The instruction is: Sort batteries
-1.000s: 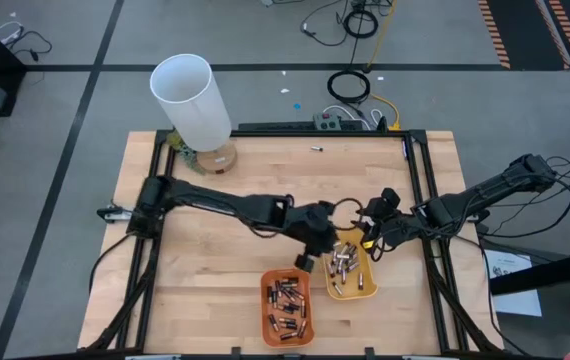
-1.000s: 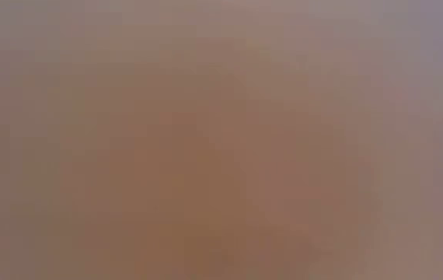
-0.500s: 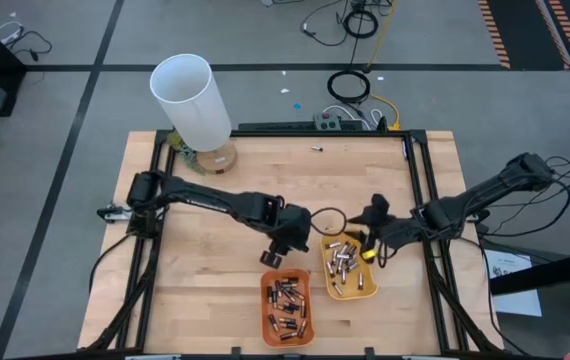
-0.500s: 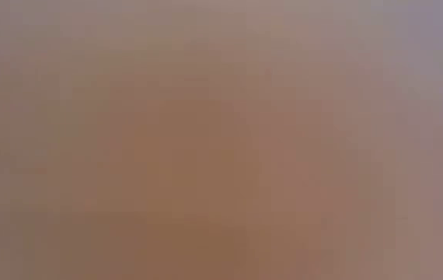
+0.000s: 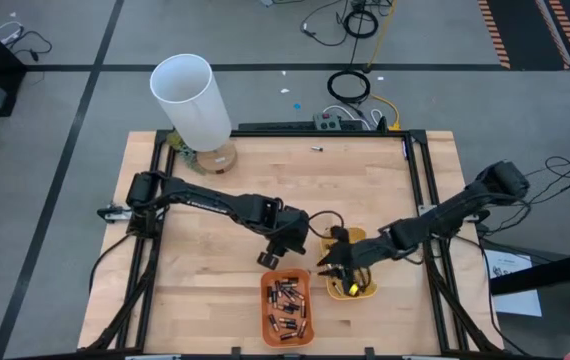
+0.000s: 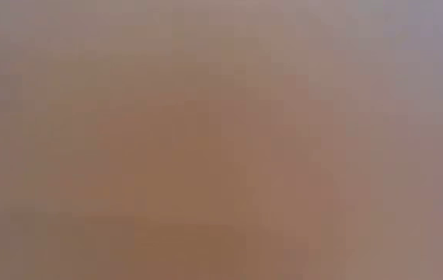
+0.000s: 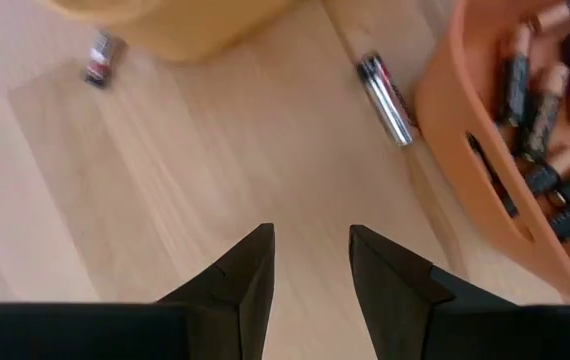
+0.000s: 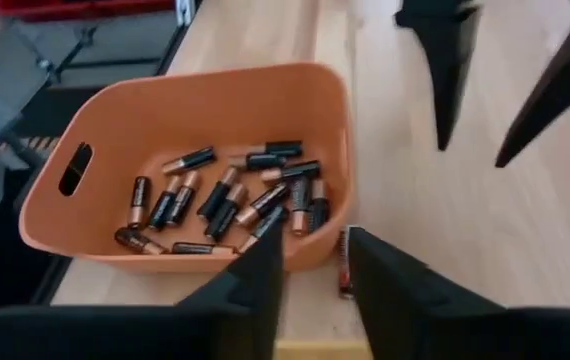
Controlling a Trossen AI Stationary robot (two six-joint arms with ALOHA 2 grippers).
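High view: orange tray (image 5: pixel 287 310) sits near the table's (image 5: pixel 225 180) front edge, full of dark batteries (image 5: pixel 286 301). Yellow tray (image 5: pixel 357 290) lies just beside the orange tray on the right-arm side, mostly covered by the right arm. Left gripper (image 5: pixel 271 258) hangs just beyond the orange tray's far rim, off its left corner; fingers too small here to judge. Right gripper (image 5: pixel 325 270) reaches over the yellow tray twd the gap next to the orange tray; fingers not readable from this cam. White tube (image 5: pixel 193 100) stands well apart from the orange tray, at the table's far left corner.

Low view: flat brownish blur, nothing to make out.

Left wrist view: left gripper (image 7: pixel 310 262) has its fingers spread, nothing between them, bare wood underneath. Orange tray (image 7: pixel 485 170) just beside, w/ dark coppery-ended batteries (image 7: pixel 555 80) inside. One silvery battery (image 7: pixel 385 85) lies on the wood near the tray's outer wall. Another small cell (image 7: pixel 102 57) lies further from the orange tray, by the yellow tray's (image 7: pixel 175 30) edge.

Right wrist view: right gripper (image 8: pixel 315 260) fingers stand apart, empty. Orange tray (image 8: pixel 195 110) directly ahead, batteries (image 8: pixel 225 195) piled at its bottom. One dark cell (image 8: pixel 346 262) lies on the wood against the tray's outer wall, right by the fingers. Left gripper's fingers (image 8: pixel 450 60) hang over the table past the tray.
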